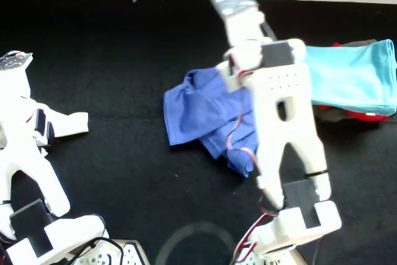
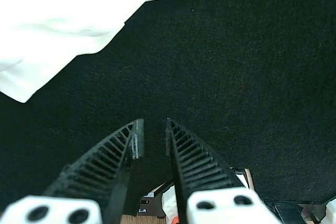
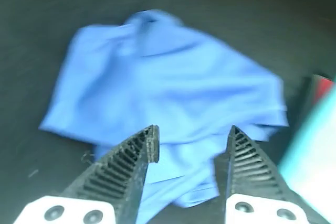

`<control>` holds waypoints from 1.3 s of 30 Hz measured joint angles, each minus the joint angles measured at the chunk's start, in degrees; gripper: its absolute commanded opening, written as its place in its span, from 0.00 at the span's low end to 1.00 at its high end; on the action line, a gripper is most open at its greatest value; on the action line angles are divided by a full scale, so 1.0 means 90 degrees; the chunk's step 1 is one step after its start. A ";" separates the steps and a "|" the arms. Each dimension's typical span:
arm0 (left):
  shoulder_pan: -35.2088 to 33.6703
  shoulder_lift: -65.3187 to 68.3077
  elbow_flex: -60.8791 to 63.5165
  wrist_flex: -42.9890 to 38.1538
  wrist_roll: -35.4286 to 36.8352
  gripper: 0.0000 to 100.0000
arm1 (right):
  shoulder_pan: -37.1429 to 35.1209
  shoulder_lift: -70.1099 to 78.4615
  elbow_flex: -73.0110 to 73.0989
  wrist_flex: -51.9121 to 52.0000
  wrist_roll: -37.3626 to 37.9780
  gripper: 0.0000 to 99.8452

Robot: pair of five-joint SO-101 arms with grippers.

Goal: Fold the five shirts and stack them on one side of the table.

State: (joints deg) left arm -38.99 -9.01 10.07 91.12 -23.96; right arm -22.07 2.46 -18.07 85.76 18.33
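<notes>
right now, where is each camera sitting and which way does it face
High view: fixed above the table, looking down on the black table top; left arm and right arm show.
Left wrist view: on the left arm, looking past the slightly open left claw at the table top and white fabric.
Right wrist view: on the right arm, looking past the open right claw at the crumpled blue shirt.
Shared: high and right wrist views both show the blue shirt and the folded turquoise shirt.
</notes>
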 measured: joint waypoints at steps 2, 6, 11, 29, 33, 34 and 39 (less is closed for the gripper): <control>0.0000 0.0000 0.0000 0.0000 0.0000 0.09 | -0.0547 0.0029 0.0000 0.0225 0.0000 0.20; -0.0010 0.0000 0.0000 0.0000 0.0000 0.09 | -0.1573 0.0488 0.0049 0.0322 0.0000 0.20; -0.0410 0.0000 0.0000 -0.0244 0.0000 0.09 | -0.2393 0.1436 0.0313 0.0195 0.0000 0.20; -0.1299 0.0000 0.0000 -0.0576 0.0000 0.09 | -0.2452 0.3477 0.0313 -0.0606 0.0000 0.20; -0.1299 0.0000 0.0000 -0.0576 0.0000 0.09 | -0.2129 0.3634 0.0293 -0.0645 0.0000 0.08; -0.1299 0.0000 0.0000 -0.0576 0.0000 0.09 | -0.2032 0.3673 0.0283 -0.0664 0.0010 0.04; -0.1299 0.0000 0.0000 -0.0576 0.0000 0.09 | -0.1495 0.3770 0.0264 -0.0684 0.0000 0.01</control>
State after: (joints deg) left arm -50.68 -9.01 10.07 85.93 -23.96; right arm -35.52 36.40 -15.69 79.60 18.33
